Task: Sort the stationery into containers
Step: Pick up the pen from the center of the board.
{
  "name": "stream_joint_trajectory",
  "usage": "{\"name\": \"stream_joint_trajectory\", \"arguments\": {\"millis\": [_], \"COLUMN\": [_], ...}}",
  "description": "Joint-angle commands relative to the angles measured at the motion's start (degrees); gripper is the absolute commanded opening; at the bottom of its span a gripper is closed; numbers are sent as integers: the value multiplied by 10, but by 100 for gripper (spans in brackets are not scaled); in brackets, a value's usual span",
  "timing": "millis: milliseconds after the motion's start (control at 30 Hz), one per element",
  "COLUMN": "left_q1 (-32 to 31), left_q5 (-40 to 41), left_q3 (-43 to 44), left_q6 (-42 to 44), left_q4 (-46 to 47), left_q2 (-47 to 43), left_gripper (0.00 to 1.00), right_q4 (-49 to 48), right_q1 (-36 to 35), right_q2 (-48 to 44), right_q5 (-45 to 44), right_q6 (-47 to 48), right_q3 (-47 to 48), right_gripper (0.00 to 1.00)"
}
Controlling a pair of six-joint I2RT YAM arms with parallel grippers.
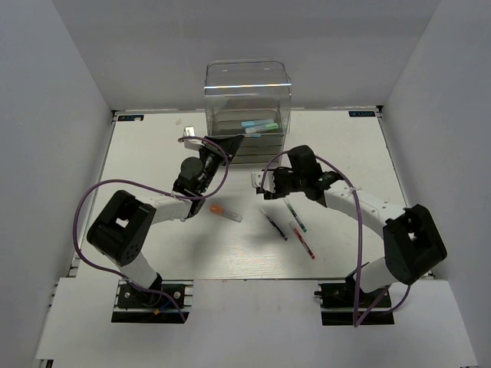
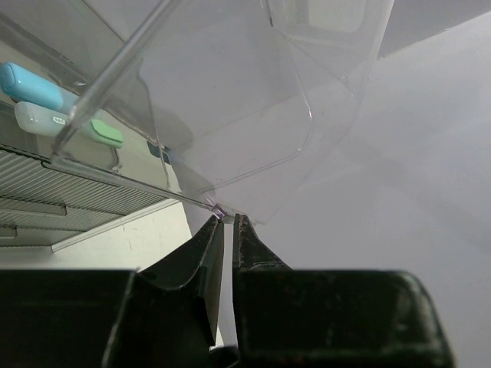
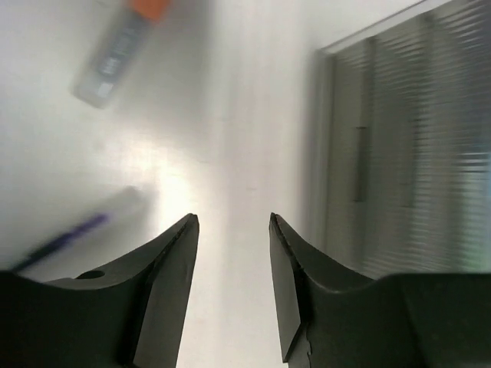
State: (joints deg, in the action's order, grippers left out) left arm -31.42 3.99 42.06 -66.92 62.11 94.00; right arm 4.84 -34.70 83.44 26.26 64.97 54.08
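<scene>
The clear organiser (image 1: 248, 96) stands at the back centre; a light-blue marker (image 2: 31, 86) and a mint-green marker (image 2: 65, 123) lie in its top tray. My left gripper (image 1: 229, 146) is at its front left corner, jaws nearly shut (image 2: 228, 221) on the thin edge of a clear panel (image 2: 230, 100). My right gripper (image 1: 257, 181) hangs open and empty (image 3: 230, 222) over the table in front of the organiser. An orange-capped marker (image 1: 225, 212) lies to its left and shows in the right wrist view (image 3: 119, 50). A dark pen (image 1: 273, 224), a green pen (image 1: 295, 216) and a red pen (image 1: 303, 242) lie nearer the front.
The organiser's ribbed drawers (image 3: 406, 153) fill the right of the right wrist view. White walls enclose the table on the left, back and right. Purple cables loop from both arms over the table.
</scene>
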Motion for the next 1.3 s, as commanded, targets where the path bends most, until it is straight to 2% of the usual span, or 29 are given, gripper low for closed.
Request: {"name": "stream_joint_trajectory", "arguments": {"millis": [0, 200, 267, 367, 500, 633, 933, 1133, 1267], "left_q1": [0, 0, 0, 0, 0, 0, 0, 0, 0], "left_q5": [-5, -5, -5, -5, -5, -5, -5, 0, 1], "left_q3": [6, 6, 6, 11, 11, 11, 6, 0, 0], "left_q6": [4, 4, 4, 4, 4, 4, 4, 4, 4], "left_q4": [21, 16, 16, 16, 10, 10, 10, 28, 35], "left_q2": [-16, -16, -16, -16, -16, -16, -16, -16, -16], "left_gripper": [0, 0, 0, 0, 0, 0, 0, 0, 0], "right_q4": [96, 125, 122, 106, 69, 33, -37, -69, -79], "right_q1": [-9, -46, -66, -94, -126, -153, -182, -185, -185], "right_q2": [34, 90, 102, 114, 130, 161, 197, 201, 195], "right_q5": [58, 52, 51, 49, 20, -36, -161, -198, -193], "right_q6": [-108, -246, -266, -310, -361, -413, -442, -433, -437], "right_q3": [26, 64, 78, 76, 70, 79, 76, 74, 74], "right_gripper": [48, 53, 53, 56, 65, 67, 67, 67, 67]}}
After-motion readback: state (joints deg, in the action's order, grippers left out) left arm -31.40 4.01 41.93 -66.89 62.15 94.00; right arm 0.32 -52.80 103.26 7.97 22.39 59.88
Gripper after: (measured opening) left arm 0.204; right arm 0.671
